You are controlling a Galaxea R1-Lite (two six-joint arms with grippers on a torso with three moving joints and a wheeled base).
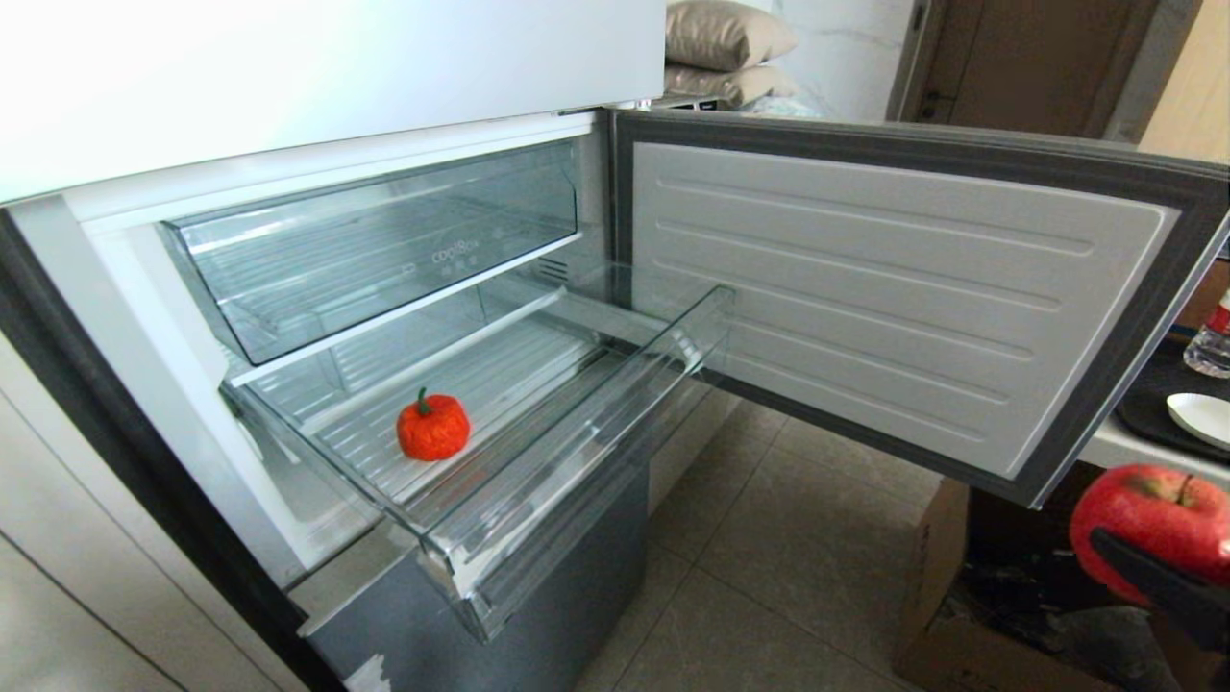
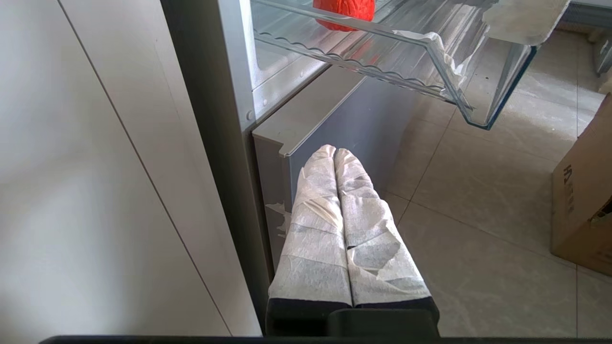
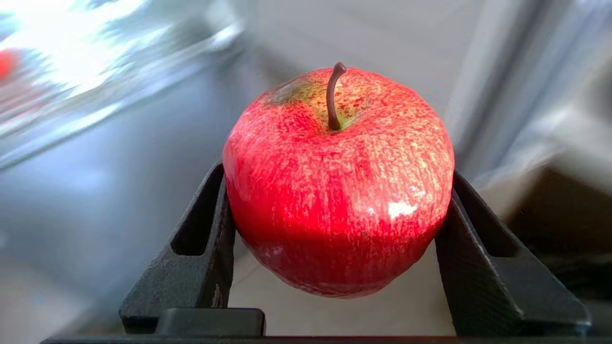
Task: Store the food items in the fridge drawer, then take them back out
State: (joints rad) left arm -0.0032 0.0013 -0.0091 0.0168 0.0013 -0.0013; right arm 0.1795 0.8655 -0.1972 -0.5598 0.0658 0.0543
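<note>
A glossy red apple [image 1: 1148,509] hangs in the air at the lower right, well clear of the fridge. My right gripper [image 3: 337,171] is shut on the apple [image 3: 339,181], one black finger on each side, stem up. The fridge drawer [image 1: 577,423], wide, shallow and clear, stands pulled out below a deeper one. A small orange-red pumpkin-shaped food item [image 1: 433,428] lies on its ribbed floor near the left side. My left gripper [image 2: 334,150], wrapped in white tape, is shut and parked low by the fridge's grey lower front, below the drawer's taped corner [image 2: 444,52].
The fridge door [image 1: 865,288] stands wide open to the right. The deeper clear drawer with lettering [image 1: 384,240] sits above. A cardboard box [image 1: 961,596] stands on the tiled floor under the door. A table edge at far right carries a white dish [image 1: 1201,418] and a bottle [image 1: 1213,336].
</note>
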